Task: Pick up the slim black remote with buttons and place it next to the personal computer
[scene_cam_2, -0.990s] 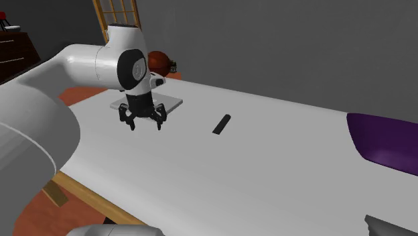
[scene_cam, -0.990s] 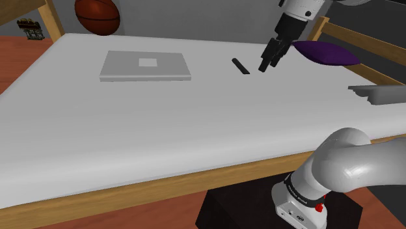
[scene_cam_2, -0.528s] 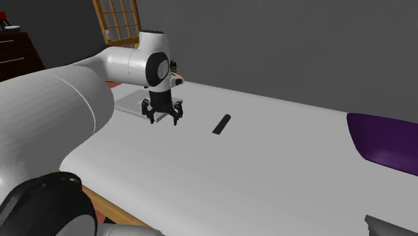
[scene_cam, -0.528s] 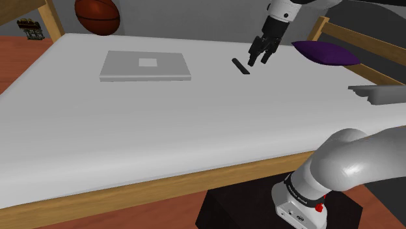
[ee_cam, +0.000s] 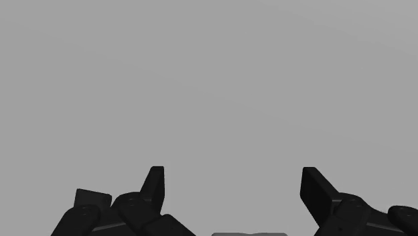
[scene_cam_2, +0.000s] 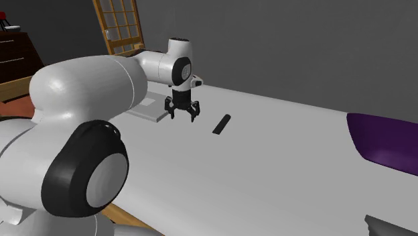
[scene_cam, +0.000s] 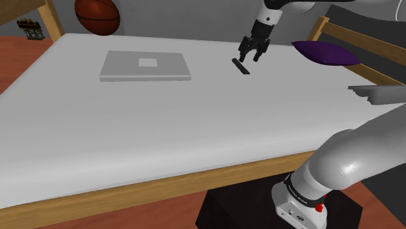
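At the lower right of the shoulder view sits the black stand [scene_cam: 247,209], with the white arm's base on it. Past it, the wooden rail [scene_cam: 130,194] of a bed runs across the lower part of the frame. The bed's [scene_cam: 143,130] plain white top spreads upward from there.

Further up, left of centre, a flat grey laptop [scene_cam: 146,66] lies closed on the bed. The slim black remote [scene_cam: 241,66] lies flat on the bed at the upper centre-right of that frame, well apart from the laptop and to its right.

The hand [scene_cam: 250,58] hangs just above and slightly right of the remote in the shoulder view, pointing down at the bed. In the second exterior view the hand [scene_cam_2: 183,116] is low over the bed at centre-left, with the remote [scene_cam_2: 222,125] lying near it on its right and a strip of bare bed between them. It is not touching the remote.

The hand is wide open. In the wrist view its two black fingers [ee_cam: 154,181] stand far apart, with plain grey surface between them and nothing in their grip.

Beyond the hand, a purple pillow [scene_cam: 325,53] rests at the upper right of the shoulder view. An orange-brown basketball [scene_cam: 97,15] sits at the top left, beyond the bed's far edge.
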Controlling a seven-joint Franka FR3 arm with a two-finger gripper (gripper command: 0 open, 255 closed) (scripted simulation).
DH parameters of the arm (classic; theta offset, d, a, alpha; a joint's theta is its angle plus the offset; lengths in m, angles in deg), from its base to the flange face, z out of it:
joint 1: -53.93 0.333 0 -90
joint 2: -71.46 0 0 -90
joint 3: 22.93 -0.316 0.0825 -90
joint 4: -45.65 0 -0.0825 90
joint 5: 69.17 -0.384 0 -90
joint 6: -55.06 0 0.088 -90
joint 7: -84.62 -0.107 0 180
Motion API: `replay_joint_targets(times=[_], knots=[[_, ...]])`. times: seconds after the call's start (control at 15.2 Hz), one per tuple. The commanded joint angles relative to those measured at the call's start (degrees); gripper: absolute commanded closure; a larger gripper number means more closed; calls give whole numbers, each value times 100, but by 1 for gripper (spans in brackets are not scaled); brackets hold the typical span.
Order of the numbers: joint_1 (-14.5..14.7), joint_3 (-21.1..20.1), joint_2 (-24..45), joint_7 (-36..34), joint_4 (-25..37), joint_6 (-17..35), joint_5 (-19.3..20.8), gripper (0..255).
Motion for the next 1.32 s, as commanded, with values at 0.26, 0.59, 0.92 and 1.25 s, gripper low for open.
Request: replay_joint_targets(times=[0.26, 0.59, 0.92, 1.25], knots=[[-215, 310, 1229, -41, 920, 198, -192, 0], [-449, 529, 2258, -69, 1850, 181, -448, 0], [-774, 695, 3332, -118, 2958, 15, -760, 0], [-966, 741, 3899, -157, 3451, 23, -926, 0]])
